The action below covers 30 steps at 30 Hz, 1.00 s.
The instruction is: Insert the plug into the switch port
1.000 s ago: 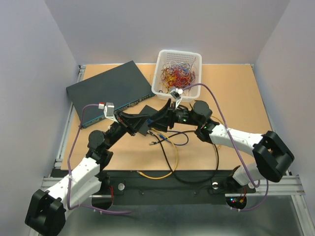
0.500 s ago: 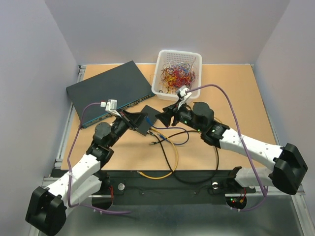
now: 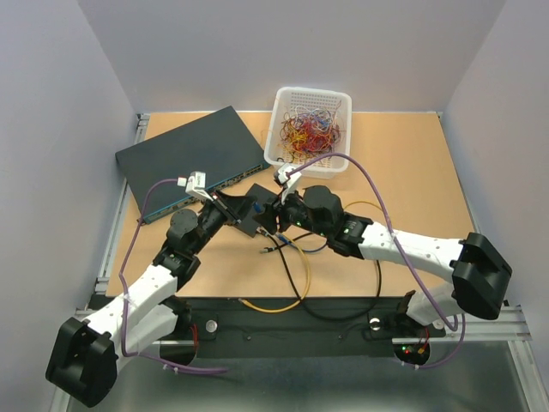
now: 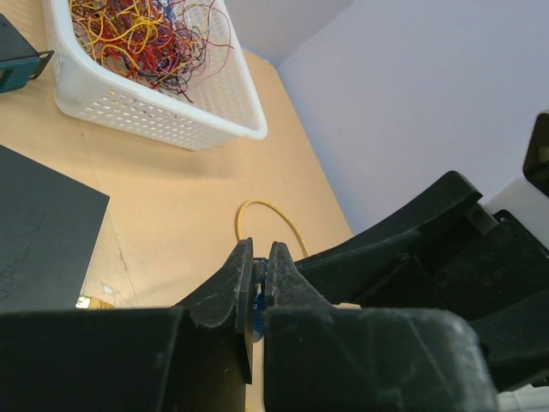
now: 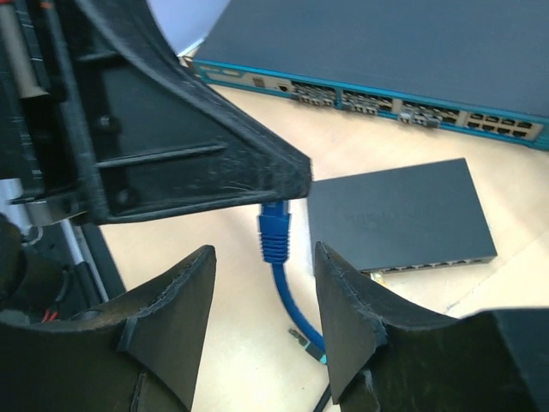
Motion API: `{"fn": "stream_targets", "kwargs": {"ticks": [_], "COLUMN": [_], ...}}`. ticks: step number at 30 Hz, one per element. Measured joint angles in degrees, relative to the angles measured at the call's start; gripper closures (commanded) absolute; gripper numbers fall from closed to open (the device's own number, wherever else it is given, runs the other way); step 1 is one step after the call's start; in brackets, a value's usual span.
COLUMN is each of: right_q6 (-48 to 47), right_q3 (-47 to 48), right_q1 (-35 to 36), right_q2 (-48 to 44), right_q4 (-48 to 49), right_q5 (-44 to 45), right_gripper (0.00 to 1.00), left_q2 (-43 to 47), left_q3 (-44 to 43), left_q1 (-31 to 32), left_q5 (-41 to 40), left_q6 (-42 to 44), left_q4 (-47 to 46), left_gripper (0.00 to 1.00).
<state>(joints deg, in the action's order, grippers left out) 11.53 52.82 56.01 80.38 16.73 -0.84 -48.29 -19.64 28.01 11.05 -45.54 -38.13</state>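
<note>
Holding the blue plug (image 5: 275, 230) over the middle of the table (image 3: 412, 172), just beside the small black switch (image 5: 399, 210)
Its top is pinched tight between the left fingers (image 4: 238, 287), so it hangs downward; the right fingers (image 5: 176, 318) stand partly apart either side of its cable (image 5: 287, 296), gripping nothing. The port row (image 5: 429, 264) lines one long edge of the switch; the large blue-grey box (image 3: 189, 159) lies far left

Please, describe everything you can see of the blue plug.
The blue plug is a small, plastic-looking connector; a blue cable leaves its lower end. The left gripper pinches its top end. The right gripper's open fingers flank it without touching. The small black switch lies nearby, apart from it.
</note>
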Motion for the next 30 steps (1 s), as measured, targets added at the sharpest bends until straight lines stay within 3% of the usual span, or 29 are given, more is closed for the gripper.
{"fn": "stream_targets", "kwargs": {"ticks": [6, 10, 20, 30], "right_q6": [-0.3, -0.3, -0.3, -0.2], "right_q3": [0.2, 0.2, 2.1, 2.5], "right_q1": [0.0, 0.0, 0.0, 0.3], "right_q2": [1.4, 1.5, 3.4, 3.8], "right_q4": [-0.1, -0.1, 0.0, 0.0], "right_q5": [2.2, 3.0, 3.3, 3.7], "right_gripper": [0.51, 0.63, 0.73, 1.0], "left_q2": [0.0, 0.0, 0.0, 0.1], "left_q3": [0.0, 0.0, 0.0, 0.0], "left_q1": [0.0, 0.0, -0.1, -0.1], "left_q5": [-0.3, -0.4, -0.8, -1.0], "left_q6": [0.0, 0.0, 0.0, 0.0], "left_q4": [0.3, 0.3, 0.4, 0.7], "left_gripper": [1.0, 1.0, 1.0, 1.0]}}
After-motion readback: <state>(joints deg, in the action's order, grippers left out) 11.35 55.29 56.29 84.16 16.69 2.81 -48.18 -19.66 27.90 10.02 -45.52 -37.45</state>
